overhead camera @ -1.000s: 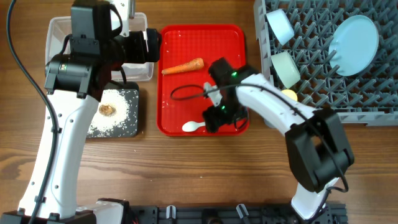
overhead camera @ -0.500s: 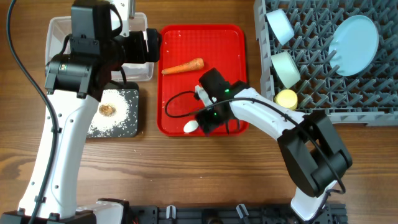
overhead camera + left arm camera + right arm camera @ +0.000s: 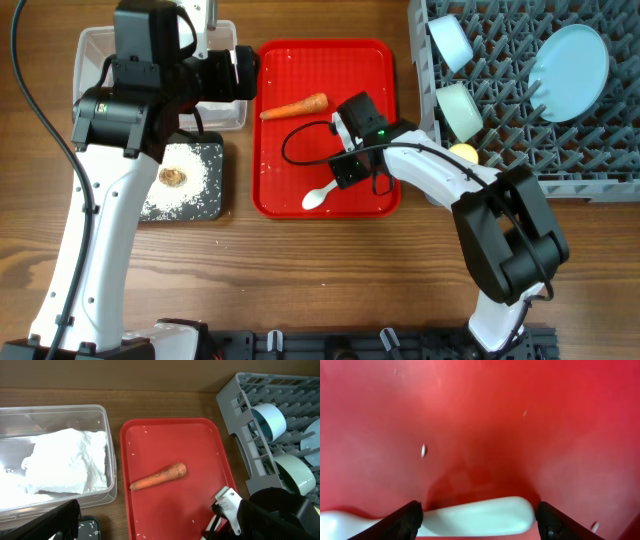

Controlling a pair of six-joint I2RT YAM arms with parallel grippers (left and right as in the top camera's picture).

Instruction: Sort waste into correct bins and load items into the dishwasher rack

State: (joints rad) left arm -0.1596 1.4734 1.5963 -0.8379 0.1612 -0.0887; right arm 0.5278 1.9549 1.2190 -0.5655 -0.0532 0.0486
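Observation:
The white spoon (image 3: 316,198) lies on the red tray (image 3: 325,60) near its front edge. My right gripper (image 3: 345,172) hovers low over it, open, and the spoon's handle (image 3: 470,516) lies between the two fingers (image 3: 480,519). The orange carrot (image 3: 295,107) lies further back on the tray and also shows in the left wrist view (image 3: 159,476). My left gripper (image 3: 243,75) is open and empty beside the clear tub (image 3: 60,410), which holds the white napkin (image 3: 65,465). The black tray (image 3: 185,205) holds rice and a brown lump (image 3: 173,176).
The grey rack (image 3: 520,120) at the right holds a light-blue bowl (image 3: 450,40), a pale-green bowl (image 3: 460,108), a light-blue plate (image 3: 568,58) and a yellow cup (image 3: 463,154). A few rice grains (image 3: 423,450) lie on the red tray.
My right gripper dipped left toward the spoon, then came back right. The spoon has shifted slightly and now lies at a slant. The left arm has not moved.

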